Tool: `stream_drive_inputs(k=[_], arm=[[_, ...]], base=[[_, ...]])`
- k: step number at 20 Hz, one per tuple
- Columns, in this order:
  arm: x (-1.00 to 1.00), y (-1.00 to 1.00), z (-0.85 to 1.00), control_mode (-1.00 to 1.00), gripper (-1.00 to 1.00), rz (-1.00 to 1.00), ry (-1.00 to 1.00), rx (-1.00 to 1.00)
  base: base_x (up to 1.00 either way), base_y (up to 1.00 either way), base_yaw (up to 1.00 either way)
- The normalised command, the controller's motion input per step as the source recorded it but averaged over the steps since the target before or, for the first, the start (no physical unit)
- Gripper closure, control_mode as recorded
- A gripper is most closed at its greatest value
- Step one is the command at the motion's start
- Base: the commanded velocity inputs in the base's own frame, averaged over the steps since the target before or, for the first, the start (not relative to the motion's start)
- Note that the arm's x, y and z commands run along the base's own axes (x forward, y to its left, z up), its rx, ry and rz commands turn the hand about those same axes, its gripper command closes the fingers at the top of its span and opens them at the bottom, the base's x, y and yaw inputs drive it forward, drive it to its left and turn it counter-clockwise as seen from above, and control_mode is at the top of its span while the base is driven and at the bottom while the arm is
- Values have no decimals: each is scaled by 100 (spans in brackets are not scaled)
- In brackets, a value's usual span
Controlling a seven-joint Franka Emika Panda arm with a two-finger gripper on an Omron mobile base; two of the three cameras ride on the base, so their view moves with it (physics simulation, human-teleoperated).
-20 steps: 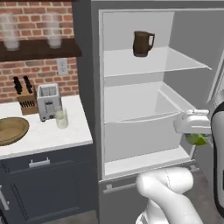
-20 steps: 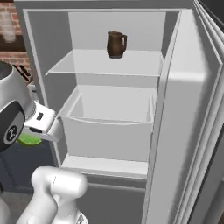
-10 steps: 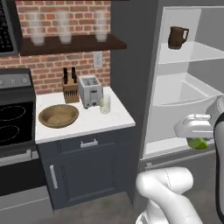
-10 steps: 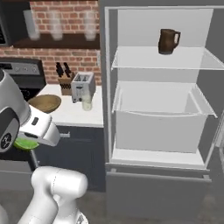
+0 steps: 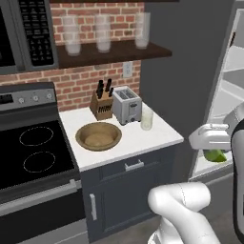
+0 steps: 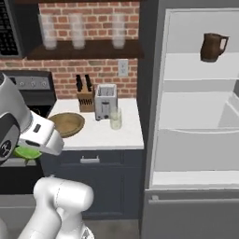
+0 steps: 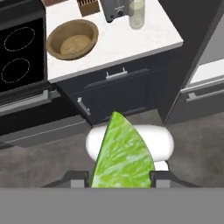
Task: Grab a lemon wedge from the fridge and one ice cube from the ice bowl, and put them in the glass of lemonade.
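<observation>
My gripper (image 7: 120, 177) is shut on the lemon wedge (image 7: 122, 151), a yellow-green slice standing between the fingertips. From the base, the wedge (image 5: 216, 155) hangs under the hand (image 5: 209, 138) in front of the open fridge (image 5: 177, 71), well right of the counter. In the right base view the wedge (image 6: 25, 152) sits low at the left. The wooden ice bowl (image 5: 81, 138) (image 6: 57, 120) (image 7: 50, 39) rests on the white counter. I cannot make out an ice cube in it. The glass of lemonade (image 5: 147, 118) (image 6: 115, 119) (image 7: 136, 15) stands beside the toaster.
A toaster (image 5: 127, 105) and knife block (image 5: 101, 106) stand at the counter's back. A black stove (image 5: 33, 152) lies left of the bowl. Frosted glasses (image 5: 103, 33) line a shelf above. A brown mug (image 6: 212, 46) sits on a shelf in the fridge (image 6: 150, 93).
Both base views have swung left, away from the fridge interior, onto the counter and stove. The wedge stays in my gripper throughout.
</observation>
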Motion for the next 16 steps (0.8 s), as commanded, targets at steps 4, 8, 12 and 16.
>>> stream_drive_inputs(k=[4,8,12,16], arm=[[0,0,0,100,100,0,0,0],[0,0,0,100,100,0,0,0],[0,0,0,100,100,0,0,0],[17,0,0,-100,100,0,8,0]], base=[[56,63,-16],[49,41,-9],[58,5,-1],[54,0,0]])
